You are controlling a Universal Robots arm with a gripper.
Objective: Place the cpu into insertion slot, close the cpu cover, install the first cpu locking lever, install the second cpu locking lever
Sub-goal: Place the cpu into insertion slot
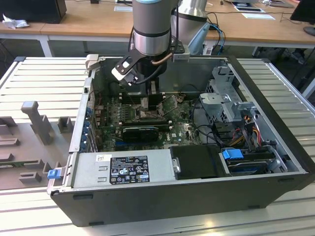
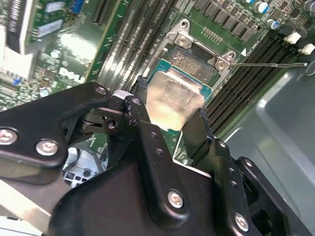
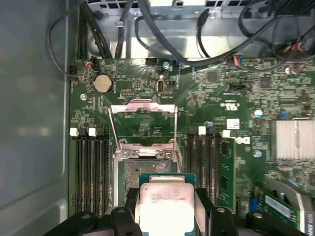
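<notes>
- The gripper (image 2: 171,105) is squeezing its two black fingers (image 2: 147,132) on two opposite edges of the cpu (image 2: 172,96). The other two edges are showing free.
- The cpu is hanging just beside the socket (image 3: 146,169). It is not sitting in the socket yet.
- The cpu cover (image 3: 142,107) is tipping back on the side of the socket away from the cpu, so the socket's square middle is lying open.
- Long memory slots (image 3: 91,172) are running close along both sides of the socket, leaving little room sideways.
- A grey case wall (image 3: 34,123) is standing past the slots on one side of the socket.
- In the exterior view, the arm (image 1: 151,29) is reaching down into the open computer case (image 1: 187,199), right over the socket, with lots of open room above.
</notes>
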